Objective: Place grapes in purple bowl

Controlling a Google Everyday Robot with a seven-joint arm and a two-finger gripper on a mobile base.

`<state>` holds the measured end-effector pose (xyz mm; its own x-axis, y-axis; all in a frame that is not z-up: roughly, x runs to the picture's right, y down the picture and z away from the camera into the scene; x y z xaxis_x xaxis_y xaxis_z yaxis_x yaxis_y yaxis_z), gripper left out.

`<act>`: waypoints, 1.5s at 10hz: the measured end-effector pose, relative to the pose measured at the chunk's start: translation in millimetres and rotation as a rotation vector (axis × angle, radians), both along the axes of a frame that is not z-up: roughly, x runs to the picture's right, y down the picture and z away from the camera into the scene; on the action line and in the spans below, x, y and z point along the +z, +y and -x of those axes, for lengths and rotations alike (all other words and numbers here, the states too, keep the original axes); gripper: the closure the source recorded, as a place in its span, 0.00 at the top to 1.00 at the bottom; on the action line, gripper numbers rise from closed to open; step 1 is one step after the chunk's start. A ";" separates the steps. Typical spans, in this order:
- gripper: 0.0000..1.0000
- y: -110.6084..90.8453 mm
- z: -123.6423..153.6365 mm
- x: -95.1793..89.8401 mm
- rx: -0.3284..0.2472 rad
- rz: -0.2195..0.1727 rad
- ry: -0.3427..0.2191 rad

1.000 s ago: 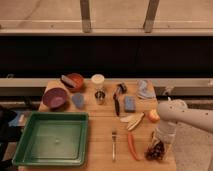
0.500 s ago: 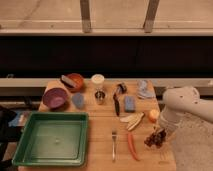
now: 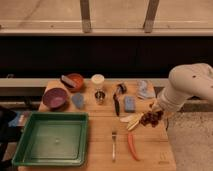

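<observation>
Camera view, looking down across a wooden table (image 3: pixel 150 159) set before a dark wall. White arm reaching in from the right, with the gripper (image 3: pixel 154 113) over the table's right edge, pinched tight on the grapes (image 3: pixel 148 120). Grapes hanging just under it, close to that edge and well above a pale banana-like piece (image 3: pixel 131 120). Purple bowl (image 3: pixel 55 98) well apart at the far left, near the left edge, just behind a green tray (image 3: pixel 52 137) that fills the front left. Bare wood at the front right corner, and a narrow strip between tray and fork (image 3: pixel 113 145). Counted: two bowls, purple and orange (image 3: pixel 76 81); two cups, one white (image 3: pixel 98 80) and one metal (image 3: pixel 100 96); one tray; one fork; one carrot (image 3: pixel 132 146); one blue block (image 3: pixel 130 103); one black-handled tool (image 3: pixel 117 100); one pale blue cloth (image 3: pixel 146 90); one bunch of grapes. Cups, tool and block crowding the middle ground between grapes and purple bowl. Compared with a second ago: grapes no longer down by the carrot near the front right corner, now lifted well above the table; everything else unmoved.
</observation>
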<state>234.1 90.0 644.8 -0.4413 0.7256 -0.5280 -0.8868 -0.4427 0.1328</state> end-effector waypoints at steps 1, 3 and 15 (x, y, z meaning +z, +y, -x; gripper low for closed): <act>0.00 -14.9 18.2 0.0 -0.010 -0.031 -0.033; 0.00 -43.4 63.0 0.9 -0.041 -0.096 -0.103; 0.00 -87.7 183.9 4.5 -0.204 -0.219 -0.261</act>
<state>50.2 2.3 649.4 -0.1483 0.8921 -0.4267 -0.9509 -0.2472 -0.1863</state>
